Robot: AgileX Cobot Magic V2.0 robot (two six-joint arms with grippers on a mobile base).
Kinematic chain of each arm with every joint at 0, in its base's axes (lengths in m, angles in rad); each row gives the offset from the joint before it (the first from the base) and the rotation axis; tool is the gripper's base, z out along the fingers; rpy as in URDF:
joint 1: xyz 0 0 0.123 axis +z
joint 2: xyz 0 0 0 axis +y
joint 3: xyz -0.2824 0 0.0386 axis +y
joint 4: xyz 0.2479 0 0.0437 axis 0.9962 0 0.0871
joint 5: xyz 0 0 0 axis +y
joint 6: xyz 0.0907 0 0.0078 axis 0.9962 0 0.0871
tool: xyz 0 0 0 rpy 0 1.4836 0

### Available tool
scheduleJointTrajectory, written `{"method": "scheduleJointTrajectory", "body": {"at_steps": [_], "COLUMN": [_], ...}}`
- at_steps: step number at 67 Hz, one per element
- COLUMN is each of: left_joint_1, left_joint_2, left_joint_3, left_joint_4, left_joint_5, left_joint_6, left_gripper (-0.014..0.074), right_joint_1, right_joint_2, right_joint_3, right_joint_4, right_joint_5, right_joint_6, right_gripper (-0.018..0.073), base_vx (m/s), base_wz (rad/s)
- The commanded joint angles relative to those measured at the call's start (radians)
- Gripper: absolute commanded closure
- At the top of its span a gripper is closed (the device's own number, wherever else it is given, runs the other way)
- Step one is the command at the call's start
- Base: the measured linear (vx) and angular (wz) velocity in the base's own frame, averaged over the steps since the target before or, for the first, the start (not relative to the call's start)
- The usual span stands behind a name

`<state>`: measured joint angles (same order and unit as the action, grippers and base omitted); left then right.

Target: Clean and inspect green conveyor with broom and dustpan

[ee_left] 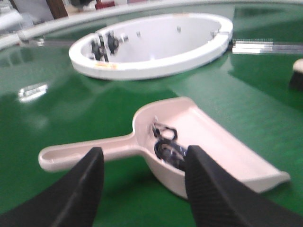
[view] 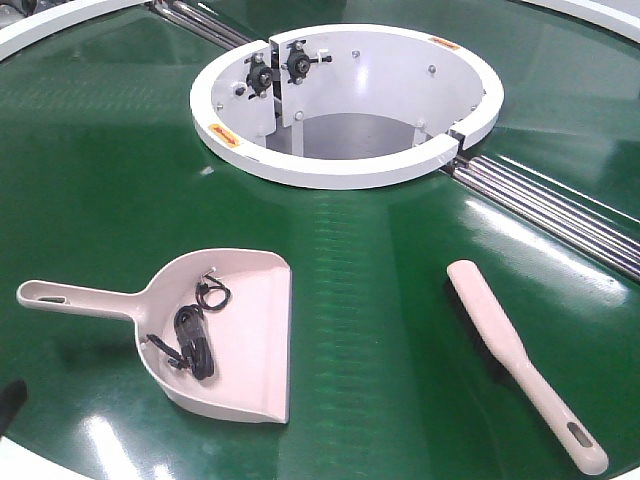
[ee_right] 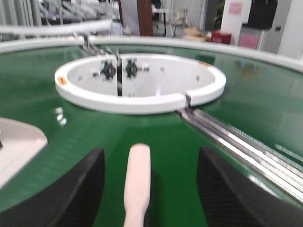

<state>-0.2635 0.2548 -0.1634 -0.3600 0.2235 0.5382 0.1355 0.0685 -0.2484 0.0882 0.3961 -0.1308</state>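
Note:
A pale pink dustpan (view: 235, 335) lies on the green conveyor (view: 380, 330) at the front left, handle pointing left, with a black coiled cable (view: 195, 335) inside it. A matching pink broom (view: 520, 360) lies at the front right, handle toward me. My left gripper (ee_left: 142, 163) is open and empty, high above the table, short of the dustpan (ee_left: 208, 142) on its near left side. My right gripper (ee_right: 149, 163) is open, its fingers high up and short of the broom (ee_right: 138, 182) without touching it. Only a dark bit of the left gripper shows in the front view.
A white ring housing (view: 345, 105) with black knobs surrounds a round opening at the conveyor's centre. Metal rails (view: 560, 205) run from it to the right and to the far left. A white rim (view: 50, 30) borders the conveyor.

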Motion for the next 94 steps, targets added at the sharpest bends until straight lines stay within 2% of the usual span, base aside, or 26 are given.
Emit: {"method": "scheduleJointTrajectory", "body": {"at_steps": [1,8,13,20,22,35,77,80,83,90,94], "left_joint_1": [-0.001,-0.001,-0.001,-0.001,-0.001,-0.001,-0.001,-0.001,0.005,0.04,0.062], "left_joint_2": [0.011,0.011,0.011,0.011,0.011,0.011,-0.006,-0.017,-0.032,-0.08,-0.113], "left_joint_3": [-0.015,-0.016,-0.016,-0.016,-0.016,-0.016,0.004,0.015,0.03,0.089,0.142], "left_joint_4": [-0.018,-0.018,-0.018,-0.018,-0.016,-0.017,-0.009,0.013,0.051,0.244,0.344], "left_joint_5": [-0.115,-0.126,-0.121,-0.12,-0.12,-0.143,-0.138,-0.136,-0.139,-0.19,-0.241], "left_joint_6": [-0.022,-0.075,-0.087,-0.087,-0.087,-0.087,-0.091,-0.122,-0.193,-0.434,-0.527], "left_gripper": [0.0237,0.0263,0.0367,0.0604,0.0605,0.0604,0.0604,0.0604,0.0604,0.0604,0.0604], "right_joint_1": [0.0,0.0,0.0,0.0,0.0,0.0,0.0,0.0,0.0,0.0,0.0], "right_joint_2": [0.015,0.015,0.015,0.015,0.015,0.015,0.015,0.015,0.015,0.015,0.015], "right_joint_3": [0.012,0.019,0.019,0.019,0.019,0.019,0.019,0.019,0.019,0.019,0.019], "right_joint_4": [0.002,0.003,0.004,0.001,0.001,0.004,0.02,0.02,0.02,0.02,0.02], "right_joint_5": [-0.073,-0.081,-0.078,-0.085,-0.085,-0.12,-0.117,-0.117,-0.117,-0.117,-0.117], "right_joint_6": [-0.009,-0.009,-0.009,-0.009,-0.009,-0.004,0.006,0.006,0.006,0.006,0.006], "right_gripper": [0.0151,0.0192,0.0279,0.0508,0.0574,0.0569,0.0569,0.0569,0.0569,0.0569,0.0569], "base_vx": [0.0,0.0,0.0,0.0,0.0,0.0,0.0,0.0,0.0,0.0,0.0], "base_wz": [0.0,0.0,0.0,0.0,0.0,0.0,0.0,0.0,0.0,0.0,0.0]}}
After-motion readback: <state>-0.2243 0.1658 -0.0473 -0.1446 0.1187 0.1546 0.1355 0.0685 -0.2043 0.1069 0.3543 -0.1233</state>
